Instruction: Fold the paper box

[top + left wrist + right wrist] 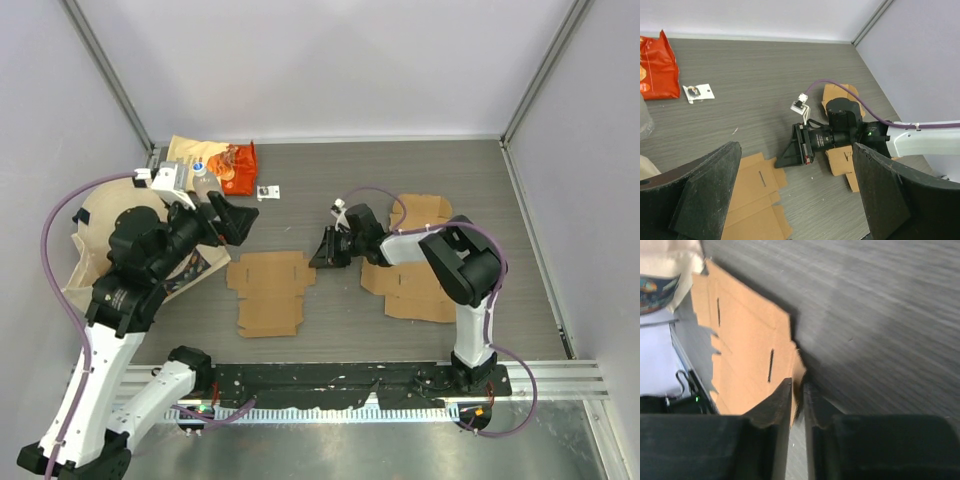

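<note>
**Cardboard box blank (270,292) pinched at its edge by the right pincer (797,387)**

The blank is laid flat and unfolded on the grey surface (400,180) between the two arms. Its upper right edge is gripped between the right pincer's nearly closed fingers (only a thin slit is left). The left pincer (235,218) is held spread wide above the surface, just left of the blank and apart from it. Spare cardboard sheets (420,290) are seen under the right arm, and an orange snack bag (235,165) at the far left.
</note>
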